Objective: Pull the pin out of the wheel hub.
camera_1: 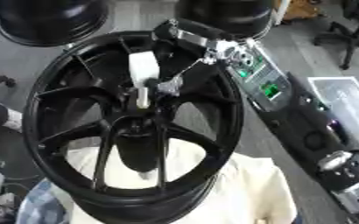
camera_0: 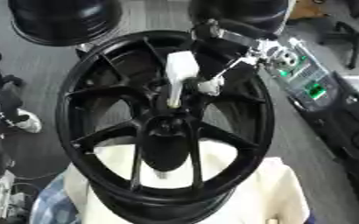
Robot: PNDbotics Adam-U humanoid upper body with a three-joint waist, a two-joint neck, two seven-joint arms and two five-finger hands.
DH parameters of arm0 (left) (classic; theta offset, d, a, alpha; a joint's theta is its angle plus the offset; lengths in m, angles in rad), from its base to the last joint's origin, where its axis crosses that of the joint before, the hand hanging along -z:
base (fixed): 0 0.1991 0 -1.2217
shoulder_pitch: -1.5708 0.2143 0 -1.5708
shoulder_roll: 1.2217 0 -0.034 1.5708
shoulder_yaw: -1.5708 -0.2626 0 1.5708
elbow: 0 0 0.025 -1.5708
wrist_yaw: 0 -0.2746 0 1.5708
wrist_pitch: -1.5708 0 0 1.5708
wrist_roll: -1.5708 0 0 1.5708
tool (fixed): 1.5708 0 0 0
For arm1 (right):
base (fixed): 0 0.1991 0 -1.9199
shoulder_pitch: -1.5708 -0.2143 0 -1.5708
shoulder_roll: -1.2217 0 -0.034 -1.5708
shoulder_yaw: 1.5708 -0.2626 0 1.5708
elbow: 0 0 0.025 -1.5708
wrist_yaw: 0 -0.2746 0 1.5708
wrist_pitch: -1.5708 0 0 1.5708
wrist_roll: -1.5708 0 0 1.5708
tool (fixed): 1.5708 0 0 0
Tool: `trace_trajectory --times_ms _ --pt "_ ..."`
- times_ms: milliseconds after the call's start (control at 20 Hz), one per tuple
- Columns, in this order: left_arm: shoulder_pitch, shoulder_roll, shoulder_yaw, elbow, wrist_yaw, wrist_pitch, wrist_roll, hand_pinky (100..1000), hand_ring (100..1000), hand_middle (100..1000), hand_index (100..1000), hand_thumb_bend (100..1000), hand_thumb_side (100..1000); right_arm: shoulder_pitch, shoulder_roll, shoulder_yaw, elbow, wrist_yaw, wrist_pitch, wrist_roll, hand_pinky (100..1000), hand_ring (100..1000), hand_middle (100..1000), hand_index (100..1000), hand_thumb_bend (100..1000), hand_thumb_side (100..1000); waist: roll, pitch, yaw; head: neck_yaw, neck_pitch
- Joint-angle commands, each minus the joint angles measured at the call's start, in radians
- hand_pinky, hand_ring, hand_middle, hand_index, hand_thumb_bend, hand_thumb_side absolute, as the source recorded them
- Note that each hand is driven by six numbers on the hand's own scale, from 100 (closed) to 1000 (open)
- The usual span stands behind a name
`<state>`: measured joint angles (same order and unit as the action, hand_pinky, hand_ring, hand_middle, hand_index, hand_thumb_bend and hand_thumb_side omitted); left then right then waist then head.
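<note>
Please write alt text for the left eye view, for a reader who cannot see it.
The robot's right hand reaches from the upper right over a black wheel and holds a pale pin just above its hub. The wheel rests on a cream cloth.

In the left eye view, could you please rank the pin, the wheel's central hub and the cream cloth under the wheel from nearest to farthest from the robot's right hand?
From the right hand:
1. Pin, directly beneath the hand's white part, above the hub.
2. Wheel hub, at the wheel's centre.
3. Cream cloth, under the wheel's lower edge.
</note>
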<state>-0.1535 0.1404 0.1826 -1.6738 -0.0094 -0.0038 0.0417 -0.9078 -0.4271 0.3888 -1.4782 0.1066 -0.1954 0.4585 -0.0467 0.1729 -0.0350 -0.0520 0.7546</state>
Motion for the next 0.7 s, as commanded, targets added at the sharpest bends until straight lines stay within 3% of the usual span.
trace_trajectory --times_ms 50,250,500,600,650,700 --pt "-0.004 0.014 0.002 -0.011 -0.006 0.0 -0.004 692 794 704 803 322 831 -0.046 -0.064 -0.045 -0.066 -0.061 0.028 -0.019 767 676 575 422 105 205 0.001 -0.024 -0.003 -0.006 -0.005" --pt "-0.003 0.018 0.007 -0.012 -0.007 0.0 0.0 692 795 704 803 321 831 -0.044 -0.147 -0.112 -0.123 -0.127 0.049 -0.061 770 679 577 428 120 185 0.0 -0.025 -0.014 -0.009 -0.008" --pt "-0.005 0.022 0.023 -0.015 -0.008 0.0 0.014 693 794 704 803 320 831 0.072 -0.273 -0.239 -0.143 -0.157 0.074 -0.14 771 680 581 437 116 180 0.005 -0.012 -0.042 0.005 -0.013" --pt "-0.008 0.022 0.035 -0.018 -0.008 0.0 0.025 693 794 704 803 320 831 0.127 -0.282 -0.295 -0.1 -0.157 0.101 -0.174 773 683 584 441 112 189 0.011 -0.004 -0.063 0.026 -0.021" --pt "-0.01 0.022 0.039 -0.019 -0.007 0.0 0.03 692 794 704 803 320 818 0.157 -0.277 -0.325 -0.072 -0.152 0.116 -0.193 774 685 590 473 100 100 0.014 0.0 -0.069 0.034 -0.024" --pt "-0.012 0.023 0.047 -0.021 -0.007 0.0 0.036 692 794 704 803 319 831 0.184 -0.264 -0.352 -0.047 -0.142 0.13 -0.209 773 687 595 494 114 227 0.018 0.008 -0.083 0.048 -0.03"
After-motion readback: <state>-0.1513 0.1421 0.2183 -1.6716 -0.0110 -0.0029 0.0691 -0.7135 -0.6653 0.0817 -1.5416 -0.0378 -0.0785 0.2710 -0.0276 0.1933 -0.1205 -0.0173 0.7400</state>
